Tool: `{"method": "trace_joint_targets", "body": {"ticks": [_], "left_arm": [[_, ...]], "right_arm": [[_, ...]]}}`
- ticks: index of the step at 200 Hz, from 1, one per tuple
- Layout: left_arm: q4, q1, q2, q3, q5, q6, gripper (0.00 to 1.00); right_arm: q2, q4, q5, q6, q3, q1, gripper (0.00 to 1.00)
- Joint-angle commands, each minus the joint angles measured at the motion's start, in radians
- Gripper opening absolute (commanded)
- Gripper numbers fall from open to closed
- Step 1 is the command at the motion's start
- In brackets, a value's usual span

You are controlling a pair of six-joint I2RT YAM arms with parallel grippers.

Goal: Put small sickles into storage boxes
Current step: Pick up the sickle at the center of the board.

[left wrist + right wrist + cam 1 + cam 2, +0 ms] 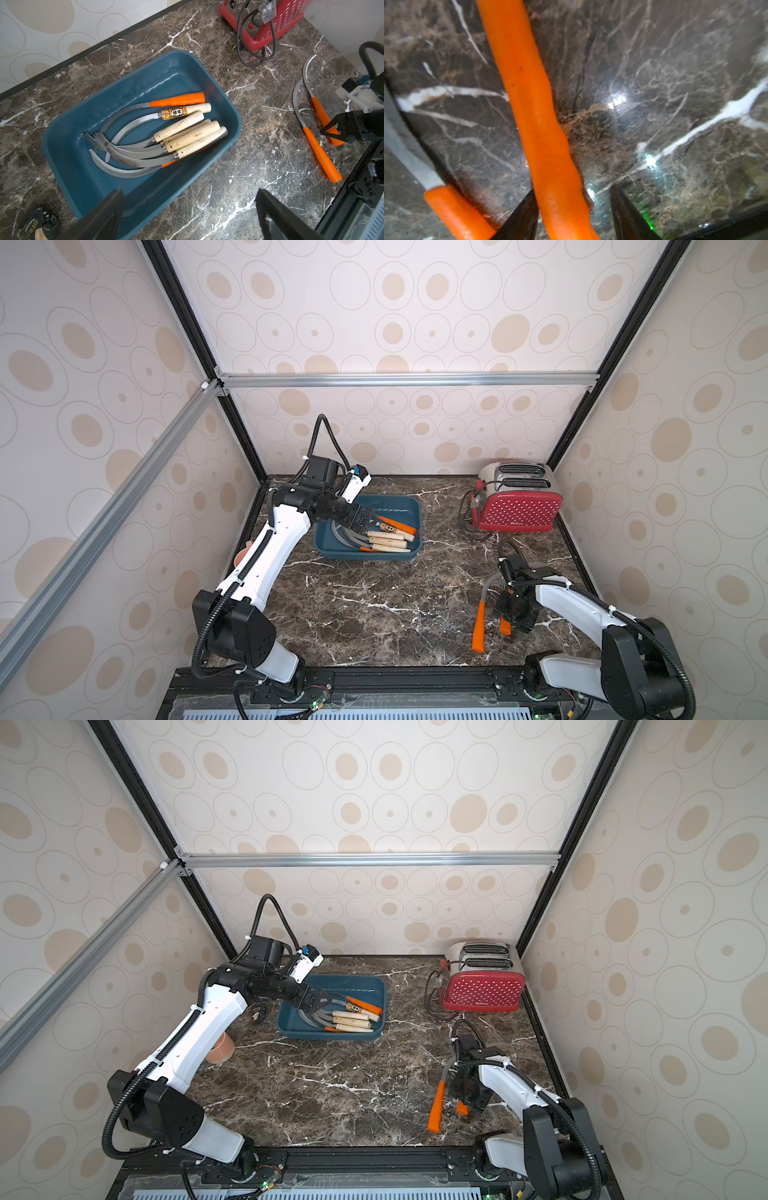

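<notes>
Marble tabletop (374, 614): near its front right corner, the right gripper (572, 190) straddles an orange sickle (529, 104), jaws partly apart and not clamped. A second orange sickle (478, 626) lies just beside it. The left gripper (189, 190), wide and empty, hovers over the teal tray (135, 87) near the back edge, where the other sickles (187, 133) lie.

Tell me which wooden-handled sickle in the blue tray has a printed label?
The labelled sickle lying directly beside the exposed orange-handled sickle in the tray; its handle bears a printed yellow label, the other wooden handles are bare.
</notes>
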Motion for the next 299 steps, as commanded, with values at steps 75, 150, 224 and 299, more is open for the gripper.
{"method": "trace_joint_targets", "body": {"ticks": [75,150,224,299], "left_arm": [[0.009,-0.002,-0.026,-0.008,0.008,-0.003,0.99],[0.01,-0.002,-0.031,-0.012,0.012,-0.001,0.99],[0.019,-0.002,-0.033,-0.015,0.026,-0.012,0.99],[0.021,-0.002,-0.035,-0.02,0.028,-0.014,0.99]], "right_arm": [[-0.009,-0.052,-0.035,-0.047,0.0,-0.001,0.58],[0.012,-0.023,-0.045,-0.048,-0.019,-0.002,0.55],[0.063,0.009,-0.057,-0.056,-0.012,-0.002,0.42],[0.113,0.021,-0.055,-0.083,0.008,-0.003,0.24]]}}
